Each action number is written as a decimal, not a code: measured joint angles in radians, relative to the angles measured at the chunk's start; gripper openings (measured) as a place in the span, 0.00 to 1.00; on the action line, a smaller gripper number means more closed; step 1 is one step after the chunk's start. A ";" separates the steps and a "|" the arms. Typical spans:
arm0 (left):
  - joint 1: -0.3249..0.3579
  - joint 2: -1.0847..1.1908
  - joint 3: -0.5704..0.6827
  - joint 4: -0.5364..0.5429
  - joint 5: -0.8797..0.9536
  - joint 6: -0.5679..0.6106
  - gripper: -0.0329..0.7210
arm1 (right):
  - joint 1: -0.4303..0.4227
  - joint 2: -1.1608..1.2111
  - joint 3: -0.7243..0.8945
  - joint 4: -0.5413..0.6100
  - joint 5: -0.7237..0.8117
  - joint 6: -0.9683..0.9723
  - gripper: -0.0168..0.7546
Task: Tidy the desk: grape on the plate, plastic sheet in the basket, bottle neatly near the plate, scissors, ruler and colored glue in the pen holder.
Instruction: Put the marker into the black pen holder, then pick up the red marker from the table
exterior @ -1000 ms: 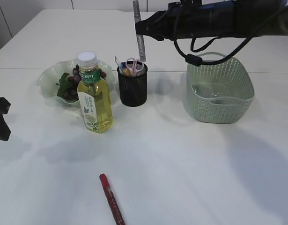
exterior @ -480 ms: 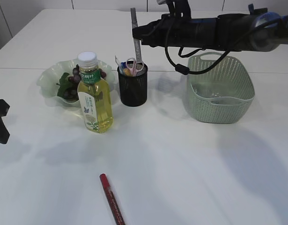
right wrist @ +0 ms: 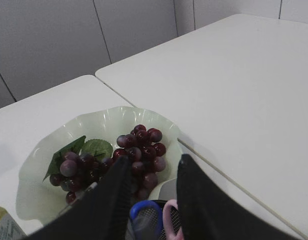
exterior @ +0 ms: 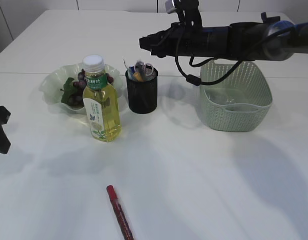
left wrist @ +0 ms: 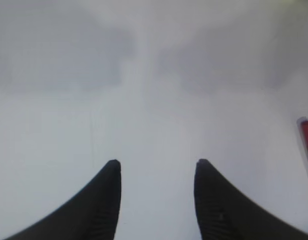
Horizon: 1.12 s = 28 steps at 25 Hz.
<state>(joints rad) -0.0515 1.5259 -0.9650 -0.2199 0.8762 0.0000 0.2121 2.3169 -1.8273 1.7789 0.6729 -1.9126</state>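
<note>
- The pen holder [exterior: 141, 91], upper centre, holds scissors [exterior: 141, 67] and other items.
- Grape [right wrist: 138, 150] lies on the plate [right wrist: 38, 165]; the bottle [exterior: 100, 102] stands just before it.
- The right end effector [right wrist: 152, 170] hovers above the holder, fingers parted, empty.
- The left end effector [left wrist: 156, 167] is spread above the worktop [exterior: 204, 175], colored glue [exterior: 119, 212] near the bottom.

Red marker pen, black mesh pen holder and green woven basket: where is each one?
Red marker pen [exterior: 119, 213], exterior view, middle of its barrel.
Black mesh pen holder [exterior: 141, 94], exterior view, front of its mesh wall.
Green woven basket [exterior: 235, 119], exterior view, front wall below the rim.
</note>
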 joint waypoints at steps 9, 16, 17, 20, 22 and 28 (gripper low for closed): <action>0.000 0.000 0.000 -0.006 0.009 0.000 0.51 | 0.000 -0.007 -0.004 -0.030 0.020 0.197 0.42; 0.000 0.000 0.000 -0.006 0.012 0.000 0.51 | 0.000 -0.185 -0.004 -0.692 0.123 0.904 0.42; 0.000 0.000 0.000 -0.006 0.012 0.000 0.51 | 0.005 -0.215 -0.004 -0.802 0.171 1.039 0.42; 0.000 0.000 0.000 -0.009 0.005 0.000 0.51 | 0.039 -0.300 -0.004 -1.088 0.332 1.356 0.42; 0.000 0.000 0.000 -0.013 0.003 0.000 0.51 | 0.083 -0.339 -0.004 -1.245 0.425 1.507 0.42; 0.000 0.000 0.000 -0.016 0.002 0.000 0.50 | 0.281 -0.389 -0.004 -1.537 0.549 1.797 0.42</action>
<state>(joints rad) -0.0515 1.5259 -0.9650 -0.2359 0.8778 0.0000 0.4932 1.9277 -1.8310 0.2415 1.2218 -0.1154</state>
